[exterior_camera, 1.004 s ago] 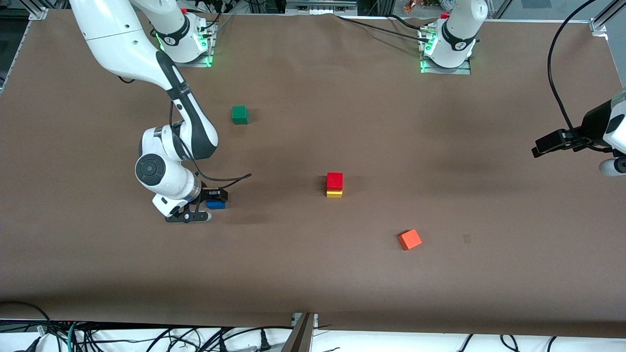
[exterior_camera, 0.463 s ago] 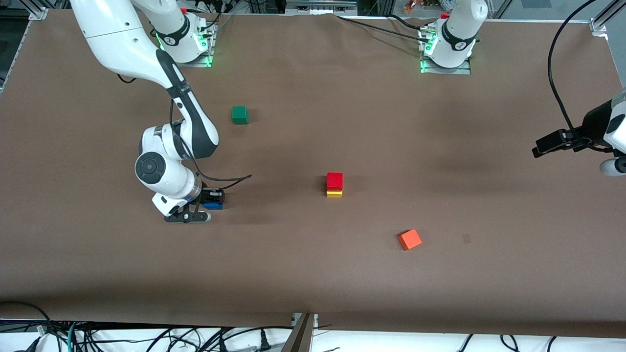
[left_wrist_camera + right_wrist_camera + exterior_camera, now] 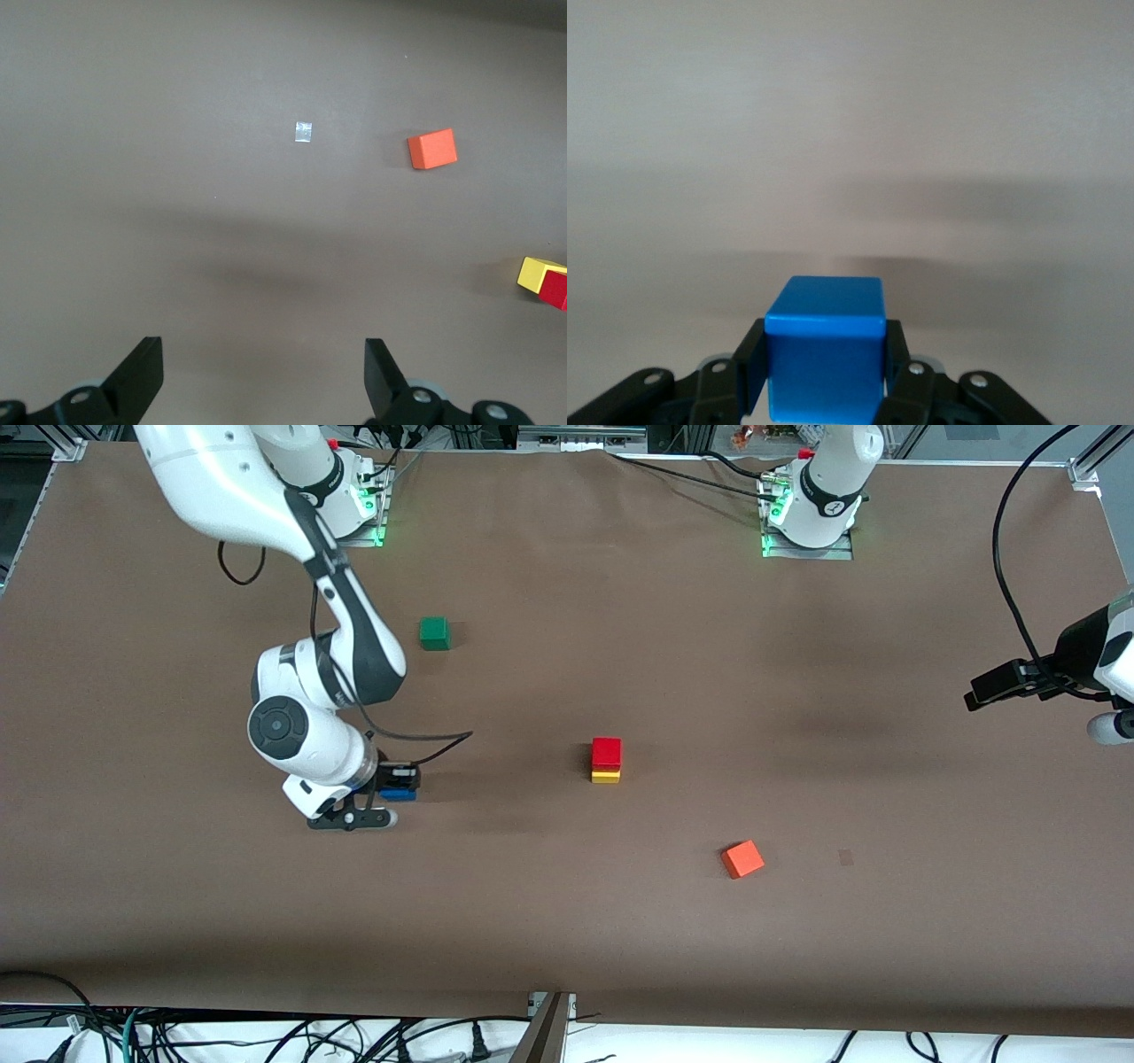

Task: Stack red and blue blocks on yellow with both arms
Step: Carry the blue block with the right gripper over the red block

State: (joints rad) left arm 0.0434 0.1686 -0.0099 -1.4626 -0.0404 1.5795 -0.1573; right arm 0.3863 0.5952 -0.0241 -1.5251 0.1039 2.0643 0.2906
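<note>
your right gripper (image 3: 400,783) pinches blue block (image 3: 825,359) toward right arm's end from red block (image 3: 607,752), which sits on yellow (image 3: 605,777). left gripper (image 3: 264,382) waits, jaws spread.

The blue cube (image 3: 824,350) sits squarely between the two black fingers (image 3: 750,367) of the right gripper (image 3: 396,782), clamped on two opposite faces – top face level, edges sharp, matte royal blue. It hangs over bare brown table toward the right arm's end. The red cube (image 3: 607,752) rests flush on the yellow cube (image 3: 605,777) near the table's middle (only a thin yellow band shows beneath the red in the front view) – both upright and aligned.
</note>
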